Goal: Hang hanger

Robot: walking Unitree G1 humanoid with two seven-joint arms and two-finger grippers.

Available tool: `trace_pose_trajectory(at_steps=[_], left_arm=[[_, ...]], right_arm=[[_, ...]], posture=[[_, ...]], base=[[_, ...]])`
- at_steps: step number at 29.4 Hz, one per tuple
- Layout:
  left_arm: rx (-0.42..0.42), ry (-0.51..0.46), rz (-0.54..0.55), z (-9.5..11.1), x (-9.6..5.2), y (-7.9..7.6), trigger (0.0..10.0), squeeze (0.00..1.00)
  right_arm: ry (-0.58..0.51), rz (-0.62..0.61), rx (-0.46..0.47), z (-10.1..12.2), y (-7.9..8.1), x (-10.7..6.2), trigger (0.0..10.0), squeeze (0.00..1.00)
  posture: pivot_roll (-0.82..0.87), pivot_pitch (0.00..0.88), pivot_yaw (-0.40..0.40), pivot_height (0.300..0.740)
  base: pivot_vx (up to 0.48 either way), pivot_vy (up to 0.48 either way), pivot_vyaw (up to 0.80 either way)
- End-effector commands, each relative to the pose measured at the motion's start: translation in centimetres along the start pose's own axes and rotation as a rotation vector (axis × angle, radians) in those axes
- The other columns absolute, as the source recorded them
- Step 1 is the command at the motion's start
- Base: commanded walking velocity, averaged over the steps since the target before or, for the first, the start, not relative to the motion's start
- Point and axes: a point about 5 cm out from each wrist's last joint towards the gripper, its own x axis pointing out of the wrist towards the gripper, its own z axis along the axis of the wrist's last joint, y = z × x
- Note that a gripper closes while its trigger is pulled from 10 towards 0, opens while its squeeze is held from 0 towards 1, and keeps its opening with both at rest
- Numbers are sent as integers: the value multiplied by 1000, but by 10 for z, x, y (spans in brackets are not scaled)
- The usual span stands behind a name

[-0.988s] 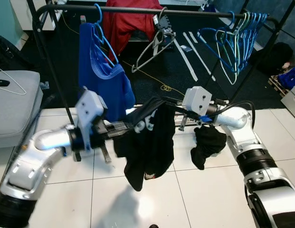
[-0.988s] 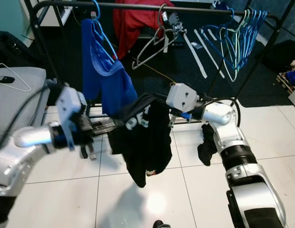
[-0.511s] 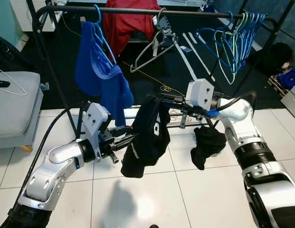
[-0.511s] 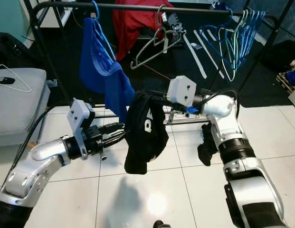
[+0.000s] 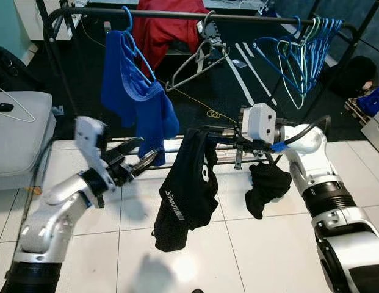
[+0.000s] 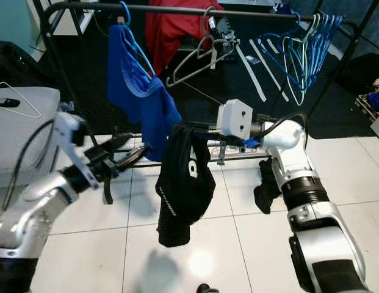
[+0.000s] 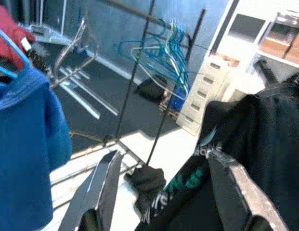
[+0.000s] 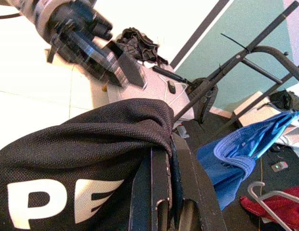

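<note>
Left claw: fingers spread wide and holding nothing, raised over the white tile floor, just beside the blue garment and apart from the black garment. In the left wrist view the two fingers frame open air.

Clothes rack: its top rail spans the scene. From left end to right end it carries the blue garment on a blue hanger, a bare grey hanger tilted on the rail, and a cluster of bare blue and green hangers near the right end.

Black garment: held up by the right claw below the rack's middle, hanging clear of the floor. The hanger under it cannot be made out.

Right claw: closed on the black garment, pinching the cloth between its fingers.

A second dark cloth lies on the floor beneath the right arm.
</note>
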Motion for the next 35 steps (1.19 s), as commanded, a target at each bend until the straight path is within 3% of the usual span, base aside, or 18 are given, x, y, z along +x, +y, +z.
trace_pose_trajectory(at_steps=[1,2,4,5,7,11,12,13,16,17,18,19,23,24,25,26,29,35], left_arm=[[-88,-49,18,3,-3,3,10000,0],[-88,-49,18,3,-3,3,10000,0],[-245,-78,28,0,-7,7,10000,0],[-245,-78,28,0,-7,7,10000,0],[-451,-81,-1,-10,-9,3,10000,0],[-469,-49,19,-20,-8,2,10000,0],[-449,-8,48,-31,-7,1,10000,0],[-428,12,72,-39,-5,0,10000,67],[-420,23,86,-44,-3,-1,10000,67],[-428,13,85,-45,-2,-1,10000,498],[-428,13,85,-45,-2,-1,10000,498],[-451,-10,70,-44,0,-3,10000,1000],[-492,-49,27,-40,2,-8,10000,1000],[-517,-57,14,-38,3,-10,10000,788],[-517,-57,14,-38,3,-10,10000,788],[-549,-69,-7,-36,2,-12,10000,0],[-641,-87,-96,-33,1,-23,10000,0],[-593,-46,-152,-40,7,-40,10000,0]], right_arm=[[-19,0,-24,6,-4,-1,0,0],[-19,0,-24,6,-4,-1,0,0],[-21,4,-22,6,-3,-1,0,0],[-21,4,-22,6,-3,-1,0,0],[-22,6,-22,6,-3,-2,0,0],[-22,6,-22,6,-3,-1,0,0],[-24,6,-22,6,-4,-1,0,0],[-28,6,-23,7,-4,0,0,0],[-31,6,-23,8,-5,1,0,0],[-33,6,-23,8,-5,1,0,0],[-33,6,-23,8,-5,1,0,0],[-36,6,-23,9,-5,2,0,0],[-37,4,-20,9,-6,2,0,0],[-37,4,-19,9,-6,1,0,0],[-37,4,-19,9,-6,1,0,0],[-36,4,-17,9,-6,1,0,0],[-33,7,-12,7,-5,1,0,0],[-32,8,-10,7,-4,2,0,0]], posture=[[-89,192,-74,740],[-89,192,-74,740],[-90,191,-73,740],[-90,191,-73,740],[-89,193,-74,740],[-92,195,-76,740],[-93,198,-80,740],[-95,202,-81,740],[-95,202,-81,740],[-98,204,-81,740],[-98,204,-81,740],[-99,205,-80,740],[-101,208,-81,740],[-102,211,-84,740],[-102,211,-84,740],[-104,211,-85,740],[-103,214,-88,740],[-104,215,-89,740]], base=[[0,0,0],[0,0,0],[0,0,0],[0,0,0],[0,0,0],[0,0,0],[0,0,0],[0,0,0],[0,0,0],[0,0,0],[0,0,0],[0,0,0],[0,0,0],[0,0,0],[0,0,0],[0,0,0],[0,0,0],[0,0,0]])
